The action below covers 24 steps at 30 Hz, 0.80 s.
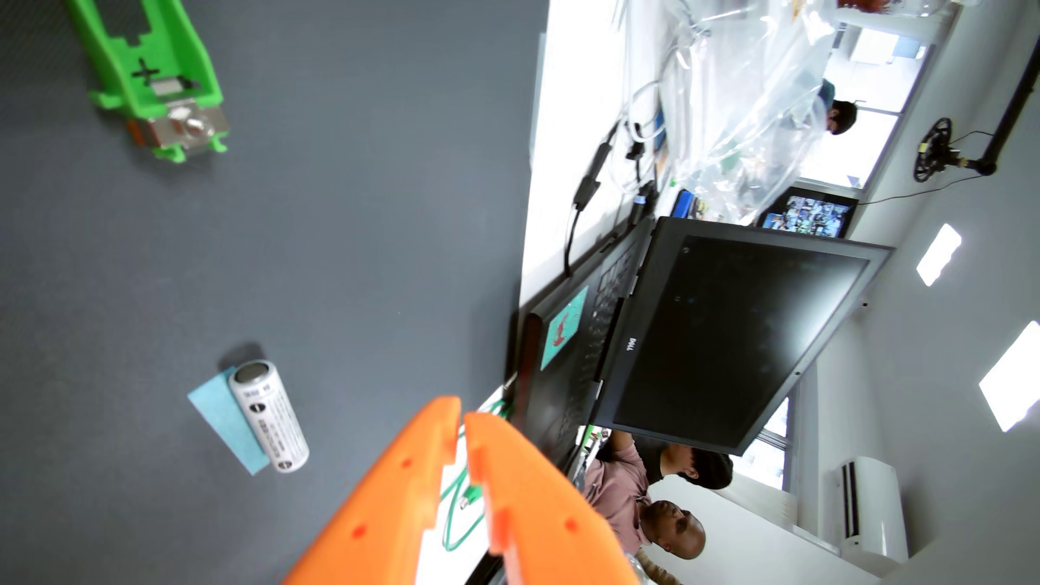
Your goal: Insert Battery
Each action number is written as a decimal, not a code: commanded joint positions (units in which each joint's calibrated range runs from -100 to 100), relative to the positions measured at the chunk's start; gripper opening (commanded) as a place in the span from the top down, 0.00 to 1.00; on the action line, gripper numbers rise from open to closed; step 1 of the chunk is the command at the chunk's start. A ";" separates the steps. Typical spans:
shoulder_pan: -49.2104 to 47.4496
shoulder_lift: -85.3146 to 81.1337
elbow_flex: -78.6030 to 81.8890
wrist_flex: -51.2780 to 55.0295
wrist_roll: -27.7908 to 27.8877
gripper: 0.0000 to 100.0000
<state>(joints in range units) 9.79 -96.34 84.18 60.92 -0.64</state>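
In the wrist view a white cylindrical battery [268,415] lies on the dark grey mat, resting against a small light-blue pad [225,424]. A green battery holder [155,73] with a plus mark and a metal contact at its near end sits at the upper left. My orange gripper [462,415] enters from the bottom, its fingertips nearly touching and holding nothing. It is to the right of the battery and well apart from it, far below the holder.
The dark mat [337,225] ends at a white table strip [568,140] on the right. There stand an open black laptop [703,332], cables and a clear plastic bag [748,95]. Green cable [458,506] lies behind the gripper. People sit beyond.
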 commanded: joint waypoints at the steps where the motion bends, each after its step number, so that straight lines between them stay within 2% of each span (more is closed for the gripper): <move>1: 0.13 0.17 -10.38 6.40 1.57 0.99; 7: 2.61 7.18 -15.33 9.53 3.57 0.99; 18: 10.87 42.69 -35.60 9.78 3.73 0.99; 24: 15.00 59.12 -39.38 8.85 7.08 0.98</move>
<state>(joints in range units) 22.49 -45.34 48.64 70.46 5.19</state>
